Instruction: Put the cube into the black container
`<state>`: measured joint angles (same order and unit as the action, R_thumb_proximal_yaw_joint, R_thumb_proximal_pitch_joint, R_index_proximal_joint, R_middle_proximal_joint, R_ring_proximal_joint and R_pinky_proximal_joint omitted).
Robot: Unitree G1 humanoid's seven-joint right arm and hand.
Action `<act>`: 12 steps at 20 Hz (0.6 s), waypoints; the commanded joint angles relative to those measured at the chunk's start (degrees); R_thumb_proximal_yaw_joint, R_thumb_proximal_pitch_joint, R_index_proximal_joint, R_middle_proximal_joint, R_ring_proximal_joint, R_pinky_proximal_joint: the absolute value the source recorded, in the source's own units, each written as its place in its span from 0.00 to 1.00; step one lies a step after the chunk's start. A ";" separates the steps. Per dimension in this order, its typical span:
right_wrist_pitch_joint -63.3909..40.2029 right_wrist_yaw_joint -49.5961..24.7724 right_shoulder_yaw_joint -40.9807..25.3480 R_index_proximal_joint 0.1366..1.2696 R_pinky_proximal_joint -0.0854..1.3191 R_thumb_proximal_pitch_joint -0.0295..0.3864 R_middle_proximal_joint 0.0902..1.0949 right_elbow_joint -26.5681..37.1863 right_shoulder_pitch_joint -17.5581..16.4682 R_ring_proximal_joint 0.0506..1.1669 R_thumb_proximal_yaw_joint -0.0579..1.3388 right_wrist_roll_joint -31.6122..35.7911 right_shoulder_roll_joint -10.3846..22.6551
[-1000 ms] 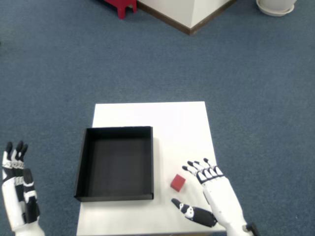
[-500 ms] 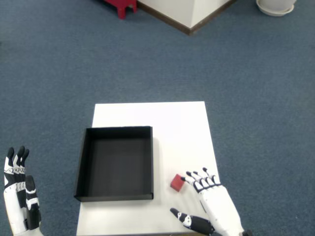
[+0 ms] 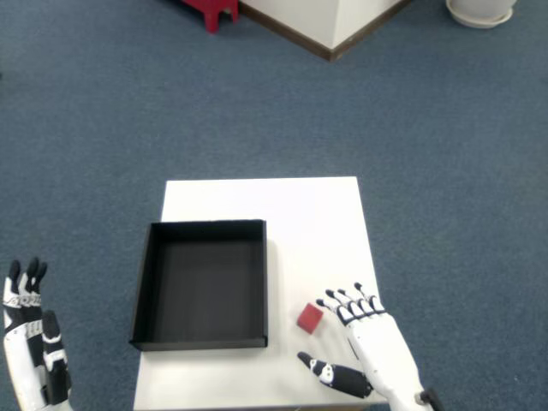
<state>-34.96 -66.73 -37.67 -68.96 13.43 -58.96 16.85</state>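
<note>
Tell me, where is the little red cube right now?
In the head view the red cube sits on the white table, just right of the black container and left of the open right hand.

Your right hand (image 3: 370,347) now sits slightly back from the cube (image 3: 310,318), fingertips no longer touching it as half a second ago; your left hand (image 3: 30,342) sinks lower.
</note>
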 commanded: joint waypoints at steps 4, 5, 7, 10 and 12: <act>0.04 -3.35 0.88 0.20 0.16 0.03 0.17 0.27 2.77 0.23 0.30 0.65 -0.08; 0.03 -3.33 0.87 0.20 0.16 0.03 0.17 -0.06 2.85 0.22 0.30 0.65 -0.18; 0.11 -2.95 0.93 0.19 0.16 0.03 0.17 -1.03 3.33 0.22 0.30 0.74 -0.42; 0.31 -2.35 1.12 0.19 0.16 0.03 0.16 -2.85 3.97 0.22 0.30 1.01 -0.99; 0.38 -2.20 1.26 0.19 0.16 0.03 0.16 -3.88 4.57 0.22 0.30 1.17 -1.40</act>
<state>-34.84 -67.23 -37.45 -73.84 15.66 -58.88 14.88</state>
